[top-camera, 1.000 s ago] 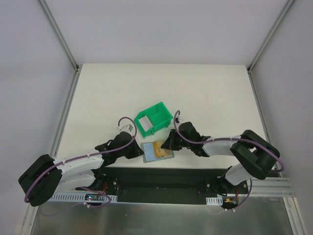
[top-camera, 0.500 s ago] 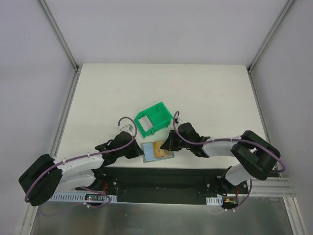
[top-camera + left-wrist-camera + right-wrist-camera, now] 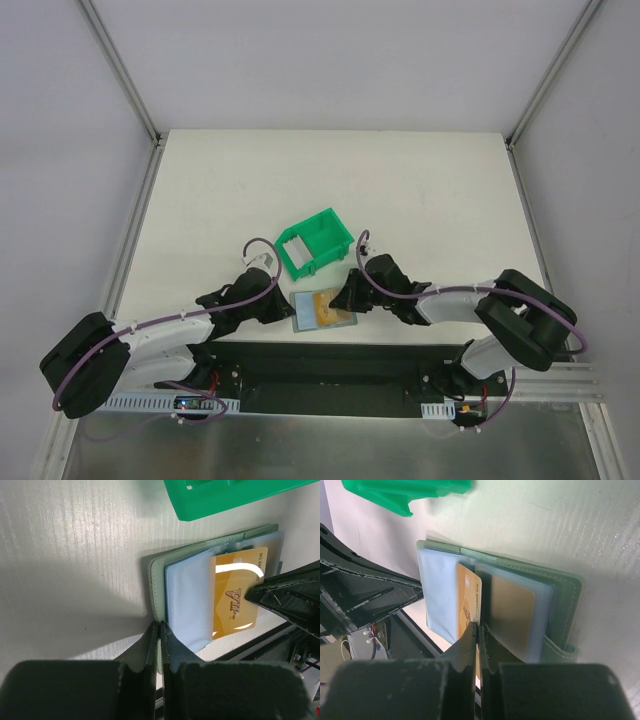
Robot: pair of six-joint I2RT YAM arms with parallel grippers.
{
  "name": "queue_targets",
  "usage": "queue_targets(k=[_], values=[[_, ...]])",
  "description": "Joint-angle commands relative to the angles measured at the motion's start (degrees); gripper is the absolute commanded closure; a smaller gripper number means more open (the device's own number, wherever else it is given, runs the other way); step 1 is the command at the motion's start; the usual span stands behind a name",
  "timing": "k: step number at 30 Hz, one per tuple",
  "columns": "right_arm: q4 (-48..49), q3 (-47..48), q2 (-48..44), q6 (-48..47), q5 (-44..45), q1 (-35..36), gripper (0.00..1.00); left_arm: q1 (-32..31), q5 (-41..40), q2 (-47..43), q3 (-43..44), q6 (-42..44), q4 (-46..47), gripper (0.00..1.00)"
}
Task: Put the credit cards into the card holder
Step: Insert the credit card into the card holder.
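The grey-green card holder (image 3: 305, 318) lies open near the table's front edge, its clear pockets (image 3: 187, 600) facing up. My left gripper (image 3: 160, 626) is shut on the edge of its left leaf (image 3: 156, 580). An orange credit card (image 3: 235, 597) marked VIP sits partly inside a pocket, and my right gripper (image 3: 479, 626) is shut on this card's (image 3: 467, 605) edge. A second tan card (image 3: 512, 612) rests in a clear pocket on the right leaf (image 3: 567, 590). In the top view the left gripper (image 3: 283, 312) and right gripper (image 3: 343, 300) flank the holder.
A bright green plastic bin (image 3: 313, 242) stands just behind the card holder, with a pale object inside it. The table's front edge and the black base rail (image 3: 330, 360) lie right below the holder.
The right gripper has shifted slightly toward the front edge with the orange card. The left gripper and the card holder stay where they were.
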Motion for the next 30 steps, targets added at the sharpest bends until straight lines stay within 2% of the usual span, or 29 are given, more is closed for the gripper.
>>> queue_targets(k=[1, 10, 19, 23, 27, 30], values=[[-3.8, 0.4, 2.0, 0.1, -1.0, 0.7, 0.99, 0.3, 0.2, 1.2, 1.0, 0.5, -0.8, 1.00], [-0.4, 2.1, 5.2, 3.5, -2.7, 0.9, 0.99, 0.2, -0.2, 0.0, 0.2, 0.2, -0.7, 1.00], [-5.9, 5.6, 5.1, 4.1, 0.2, 3.1, 0.95, 0.2, -0.6, -0.9, -0.7, -0.5, -0.7, 1.00], [-7.7, 5.2, 2.4, 3.2, 2.2, 3.0, 0.85, 0.2, -0.9, -0.9, -0.6, -0.6, -0.7, 1.00], [-15.8, 6.9, -0.2, -0.7, 5.5, 3.0, 0.74, 0.2, -1.0, -0.5, -0.1, -0.5, -0.7, 1.00], [-17.1, 8.5, 0.6, -1.8, 4.5, 3.0, 0.69, 0.2, -0.7, -0.2, 0.1, -0.3, -0.7, 1.00]])
